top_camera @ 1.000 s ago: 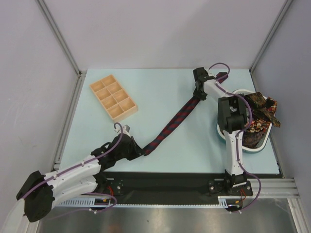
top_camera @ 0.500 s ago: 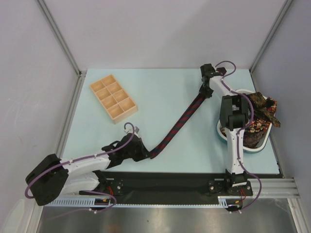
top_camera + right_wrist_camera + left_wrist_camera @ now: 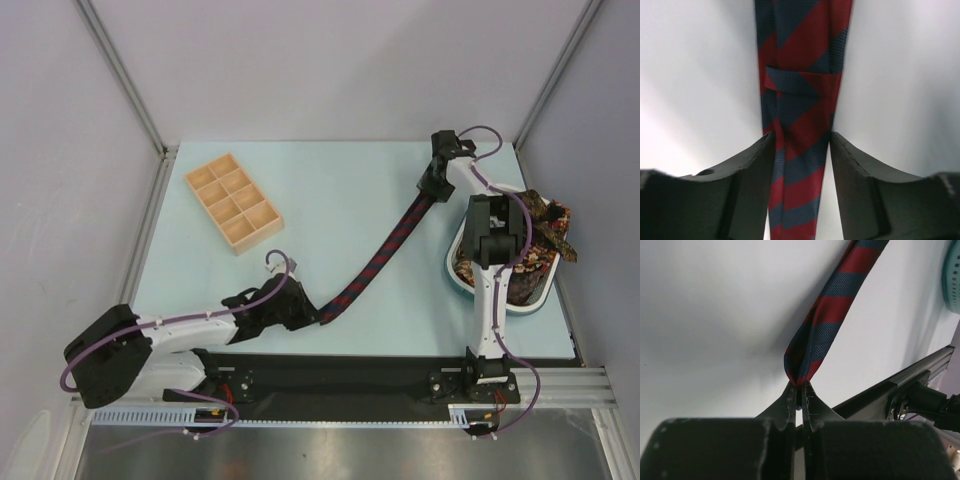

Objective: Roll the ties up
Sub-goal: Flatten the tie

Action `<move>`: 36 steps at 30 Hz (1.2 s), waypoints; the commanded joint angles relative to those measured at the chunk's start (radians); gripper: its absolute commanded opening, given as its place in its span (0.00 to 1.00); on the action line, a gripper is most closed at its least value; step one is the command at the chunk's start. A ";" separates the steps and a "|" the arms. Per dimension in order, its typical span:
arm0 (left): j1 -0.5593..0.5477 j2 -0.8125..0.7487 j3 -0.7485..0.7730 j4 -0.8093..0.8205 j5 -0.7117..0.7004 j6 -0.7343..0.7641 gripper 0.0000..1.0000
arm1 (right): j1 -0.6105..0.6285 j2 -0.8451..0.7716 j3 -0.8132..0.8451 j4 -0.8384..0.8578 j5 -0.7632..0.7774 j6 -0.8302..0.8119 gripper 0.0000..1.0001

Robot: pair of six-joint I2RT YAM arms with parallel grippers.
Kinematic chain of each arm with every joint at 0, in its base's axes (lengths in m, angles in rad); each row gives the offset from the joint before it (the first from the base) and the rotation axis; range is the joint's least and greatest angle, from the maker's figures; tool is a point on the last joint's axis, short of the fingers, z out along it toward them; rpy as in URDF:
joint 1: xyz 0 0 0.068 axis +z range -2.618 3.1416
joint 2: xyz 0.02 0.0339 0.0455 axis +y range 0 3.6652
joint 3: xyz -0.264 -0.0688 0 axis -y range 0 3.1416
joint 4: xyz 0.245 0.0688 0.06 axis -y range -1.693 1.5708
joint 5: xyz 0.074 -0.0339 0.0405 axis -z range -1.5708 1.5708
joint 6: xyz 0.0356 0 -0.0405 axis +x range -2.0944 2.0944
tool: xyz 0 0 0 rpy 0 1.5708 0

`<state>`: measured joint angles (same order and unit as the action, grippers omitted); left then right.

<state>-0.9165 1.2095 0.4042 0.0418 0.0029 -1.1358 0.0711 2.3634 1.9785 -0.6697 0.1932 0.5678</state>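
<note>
Pale table [image 3: 330,180]: left tool [image 3: 800,392] pinches striped tie [image 3: 385,250]; right tool [image 3: 801,145] straddles it.

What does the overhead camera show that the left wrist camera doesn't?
Only overhead: the wooden tray, the heap of other ties, and the whole striped tie stretching to the right jaws. Only the left wrist: the left jaws pinched shut on that tie's tip, close up. Both: the striped tie and the pale table.

A striped tie [image 3: 385,250] stretches diagonally from the left claw [image 3: 320,318] to the right claw [image 3: 432,192], gripped only at the left end.
</note>
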 commanded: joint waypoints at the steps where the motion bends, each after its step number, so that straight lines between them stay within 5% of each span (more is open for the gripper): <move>1: -0.005 -0.033 -0.014 -0.022 -0.056 -0.002 0.09 | 0.012 -0.069 0.000 0.044 -0.049 -0.017 0.55; 4: -0.007 -0.053 -0.041 -0.025 -0.067 0.008 0.16 | 0.019 -0.079 -0.012 0.047 -0.060 -0.019 0.65; 11: -0.008 -0.166 -0.082 -0.115 -0.093 0.019 0.64 | 0.041 -0.131 -0.072 0.074 -0.094 -0.011 0.73; 14: -0.007 -0.238 -0.084 -0.175 -0.109 0.031 0.77 | 0.058 -0.170 -0.122 0.078 -0.098 -0.002 0.78; 19: -0.005 -0.307 -0.033 -0.299 -0.138 0.117 0.80 | 0.088 -0.329 -0.324 0.168 -0.098 0.003 0.96; 26: 0.028 -0.366 0.021 -0.316 -0.130 0.270 0.78 | 0.177 -0.686 -0.717 0.346 -0.173 -0.065 0.95; 30: 0.059 -0.360 0.094 -0.347 -0.164 0.428 0.98 | 0.242 -0.927 -0.950 0.573 -0.271 -0.083 1.00; 33: 0.068 -0.343 0.172 -0.378 -0.237 0.499 1.00 | 0.282 -1.035 -1.159 0.811 -0.380 -0.147 1.00; 36: 0.076 -0.355 0.205 -0.355 -0.314 0.553 1.00 | 0.331 -1.122 -1.251 0.834 -0.409 -0.180 0.99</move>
<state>-0.8539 0.8665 0.5518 -0.3229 -0.2108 -0.6979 0.3729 1.2888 0.7834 -0.0158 -0.1314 0.4576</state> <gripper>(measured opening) 0.996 0.994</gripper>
